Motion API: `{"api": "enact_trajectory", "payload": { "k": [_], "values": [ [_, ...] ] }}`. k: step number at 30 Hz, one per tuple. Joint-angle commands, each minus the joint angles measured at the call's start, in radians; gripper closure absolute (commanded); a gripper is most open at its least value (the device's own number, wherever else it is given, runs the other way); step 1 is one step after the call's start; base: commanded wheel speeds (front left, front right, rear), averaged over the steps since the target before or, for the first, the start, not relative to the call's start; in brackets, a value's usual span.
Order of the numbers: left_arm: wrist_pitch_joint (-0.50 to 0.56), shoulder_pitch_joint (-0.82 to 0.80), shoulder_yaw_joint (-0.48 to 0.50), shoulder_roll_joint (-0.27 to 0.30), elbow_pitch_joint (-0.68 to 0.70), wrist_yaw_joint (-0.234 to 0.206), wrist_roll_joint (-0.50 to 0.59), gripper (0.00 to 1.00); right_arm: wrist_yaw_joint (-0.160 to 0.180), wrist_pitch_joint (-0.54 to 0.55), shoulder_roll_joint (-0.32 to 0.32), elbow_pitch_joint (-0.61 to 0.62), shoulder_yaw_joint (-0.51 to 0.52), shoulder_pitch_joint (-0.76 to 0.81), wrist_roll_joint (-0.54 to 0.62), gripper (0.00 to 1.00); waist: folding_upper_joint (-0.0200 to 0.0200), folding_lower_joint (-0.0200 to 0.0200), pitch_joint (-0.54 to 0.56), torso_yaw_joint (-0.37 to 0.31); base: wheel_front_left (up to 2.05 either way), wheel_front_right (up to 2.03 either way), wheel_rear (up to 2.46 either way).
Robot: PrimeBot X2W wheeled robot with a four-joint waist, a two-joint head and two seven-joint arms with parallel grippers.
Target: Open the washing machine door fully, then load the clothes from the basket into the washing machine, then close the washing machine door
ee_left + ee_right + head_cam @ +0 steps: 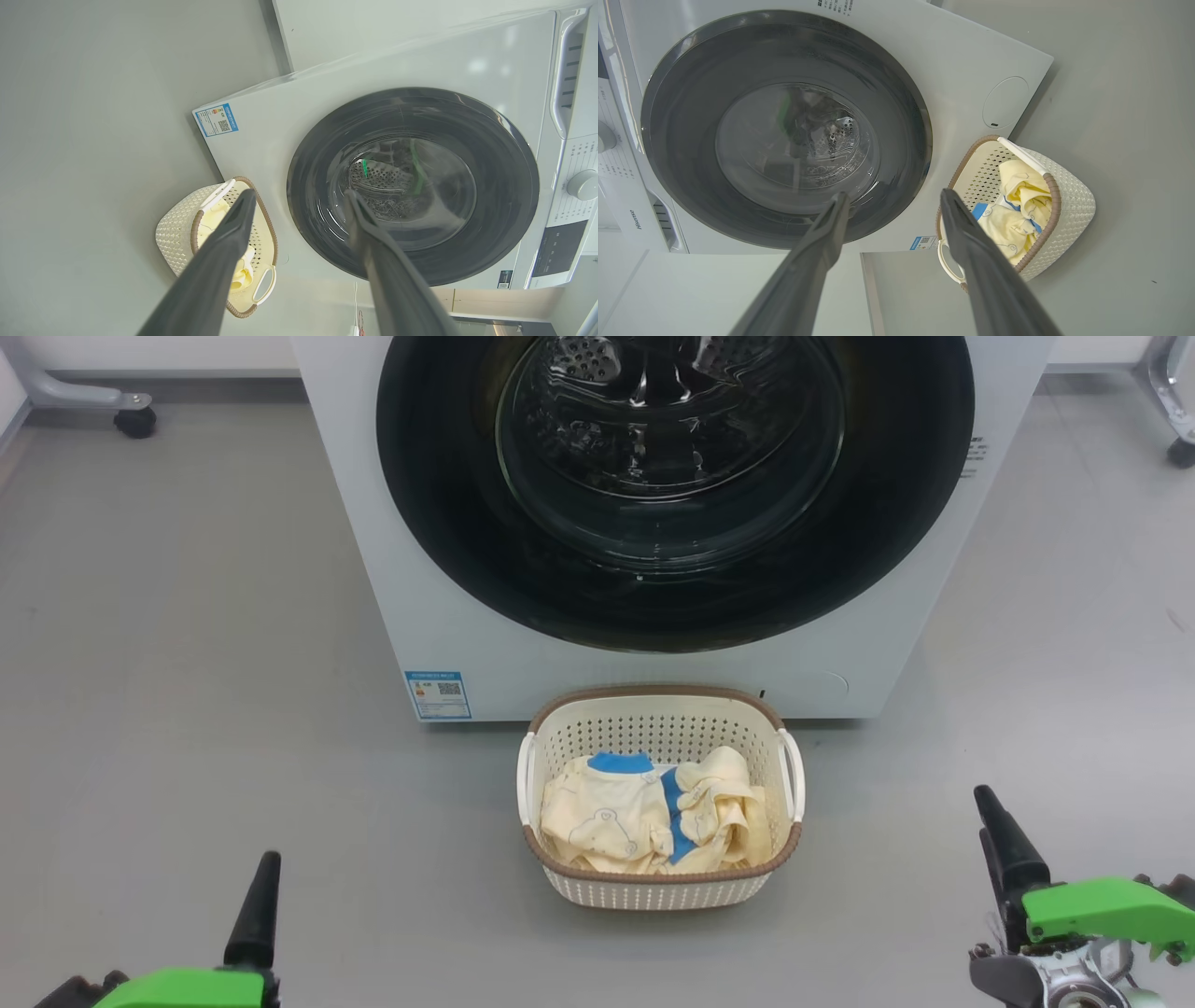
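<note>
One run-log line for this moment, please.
door: shut | clothes: in basket | basket: floor, before washer | left gripper: open, empty | right gripper: open, empty | next: open door

The washing machine door [672,476] has a glossy black rim around clear, reflective glass, and behind it the drum [583,359] looks like perforated steel. The washing machine [420,644] is smooth white with a faint sheen. The basket [653,891] is cream perforated plastic with a brown woven-look rim. The clothes [607,817] are soft matt cloth. The floor [187,663] is smooth matt grey.
</note>
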State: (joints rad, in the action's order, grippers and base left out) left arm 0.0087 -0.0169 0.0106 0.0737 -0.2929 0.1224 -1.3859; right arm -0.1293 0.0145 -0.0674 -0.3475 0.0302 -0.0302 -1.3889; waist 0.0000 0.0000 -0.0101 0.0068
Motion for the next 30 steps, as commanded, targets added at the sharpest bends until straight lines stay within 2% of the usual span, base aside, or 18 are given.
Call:
{"api": "enact_trajectory", "payload": {
  "k": [1,12,30],
  "values": [
    [-0.012,-0.054,0.006,0.029,0.040,0.002,0.028,0.00,0.000,-0.015,-0.030,0.036,-0.011,-0.067,0.027,0.00,0.0000,0.0000,-0.001,0.000,0.00,0.00,0.00],
    [-0.044,-0.072,-0.018,0.058,0.052,0.003,0.141,0.00,-0.001,-0.047,-0.053,0.036,-0.041,-0.094,0.157,0.00,0.0000,0.0000,-0.004,0.004,0.00,0.00,0.00],
    [-0.103,-0.096,-0.050,0.094,0.045,0.004,0.415,0.00,-0.001,-0.106,-0.088,0.026,-0.095,-0.132,0.384,0.00,0.0000,0.0000,0.000,0.007,0.00,0.00,0.00]
  ]
}}
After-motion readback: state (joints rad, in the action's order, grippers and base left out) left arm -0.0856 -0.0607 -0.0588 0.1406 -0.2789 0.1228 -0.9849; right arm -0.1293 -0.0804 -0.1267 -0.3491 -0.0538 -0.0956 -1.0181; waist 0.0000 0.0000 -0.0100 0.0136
